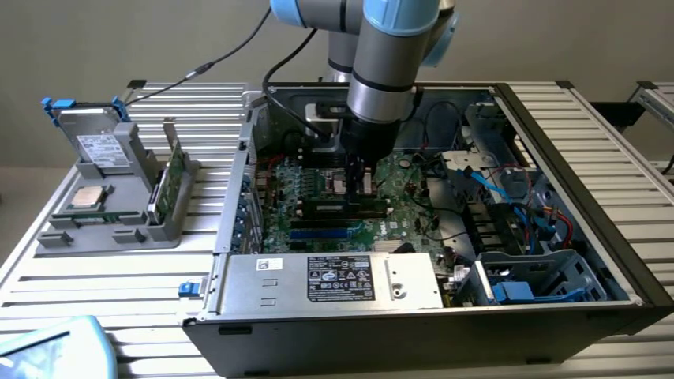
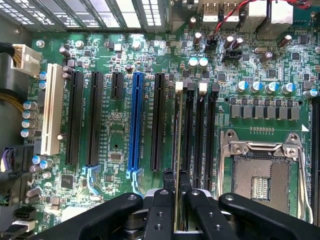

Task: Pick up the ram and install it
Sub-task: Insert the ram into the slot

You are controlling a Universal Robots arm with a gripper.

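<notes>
Exterior view: the gripper (image 1: 361,180) is low inside the open computer case (image 1: 589,197), just above the motherboard (image 1: 305,229). The pick-up looks done, and by my judgement the install is under way rather than finished.

Wrist view: the fingers (image 2: 167,185) are clamped on the ram (image 2: 177,145). It shows edge-on as a thin, upright, greenish strip and runs along the memory slot (image 2: 200,140) row's outermost channel, away from the processor socket (image 2: 260,175). I cannot tell whether it is pressed home

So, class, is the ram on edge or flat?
On edge: the ram shows as a thin strip clamped between the fingers.
</notes>
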